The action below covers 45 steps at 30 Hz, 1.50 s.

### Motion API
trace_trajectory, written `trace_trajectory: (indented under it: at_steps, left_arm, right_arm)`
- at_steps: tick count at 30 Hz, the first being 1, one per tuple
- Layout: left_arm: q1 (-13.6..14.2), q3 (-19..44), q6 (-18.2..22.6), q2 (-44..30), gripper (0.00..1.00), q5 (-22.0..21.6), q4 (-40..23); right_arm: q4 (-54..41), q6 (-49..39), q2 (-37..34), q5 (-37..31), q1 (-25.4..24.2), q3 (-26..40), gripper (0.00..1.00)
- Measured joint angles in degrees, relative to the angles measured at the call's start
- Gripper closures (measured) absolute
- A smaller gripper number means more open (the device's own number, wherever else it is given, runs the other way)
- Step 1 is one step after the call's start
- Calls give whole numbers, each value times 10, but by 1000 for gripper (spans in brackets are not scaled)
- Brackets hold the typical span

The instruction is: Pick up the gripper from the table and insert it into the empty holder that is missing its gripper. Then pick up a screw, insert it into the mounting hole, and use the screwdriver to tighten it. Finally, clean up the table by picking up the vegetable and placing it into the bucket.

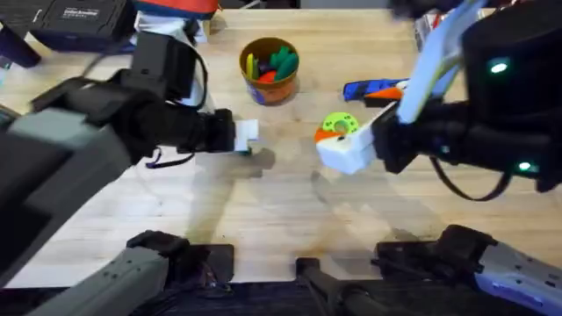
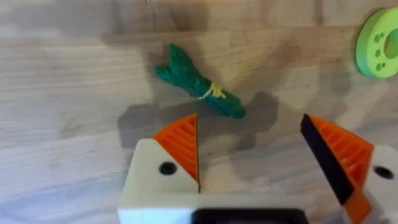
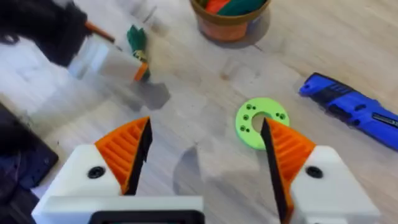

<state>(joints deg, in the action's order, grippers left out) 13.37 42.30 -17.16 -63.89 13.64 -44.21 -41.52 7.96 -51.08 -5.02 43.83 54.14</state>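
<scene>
Green vegetable (image 2: 198, 89) lying flat on table (image 2: 62, 93)

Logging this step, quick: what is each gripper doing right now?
Left gripper: open, empty, above the vegetable.
Right gripper: open, empty, near the green disc.

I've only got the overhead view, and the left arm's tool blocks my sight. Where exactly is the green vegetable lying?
Observer: The left wrist view shows the vegetable flat on the table, just ahead of the left tool, not touching it.
Operator: Is that tool open?
Observer: Yes, its orange pads stand apart with nothing between them.
Operator: And the right one?
Observer: In the right wrist view, the right tool is open and empty, near the green disc.
</scene>
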Motion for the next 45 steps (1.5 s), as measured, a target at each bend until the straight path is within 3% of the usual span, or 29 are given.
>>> trace_trajectory:
  at_steps: [5, 9, 12, 22, 24, 29, 30, 33, 37, 45]
  left_arm:
    - [0, 0, -65, -60, 15, 21, 2]
    - [0, 0, -155, -97, 15, -14, 20]
    - [0, 0, -200, -120, 15, -40, 43]
    - [0, 5, -247, -161, 9, -78, 82]
    - [0, 8, -252, -168, 151, -83, 89]
    - [0, 8, -254, -179, 929, -90, 93]
    - [0, 10, -254, -179, 973, -88, 94]
    - [0, 16, -254, -183, 982, -85, 81]
    - [0, 50, -253, -191, 983, -79, 9]
    - [0, 209, -251, -195, 983, -73, -88]
  right_arm:
    - [7, 8, 15, 0, -20, 1, 8]
    - [8, 10, 16, 0, -21, 1, 8]
    - [7, 11, 16, 1, -21, 1, 8]
    - [7, 11, 16, 2, -21, 1, 8]
    - [7, 11, 16, 2, -21, 1, 8]
    - [7, 10, 15, 2, -21, 1, 8]
    - [7, 10, 16, 2, -21, 1, 8]
    - [7, 10, 16, 2, -21, 1, 8]
    - [7, 10, 16, 2, -21, 1, 8]
    - [7, 10, 16, 2, -21, 1, 8]
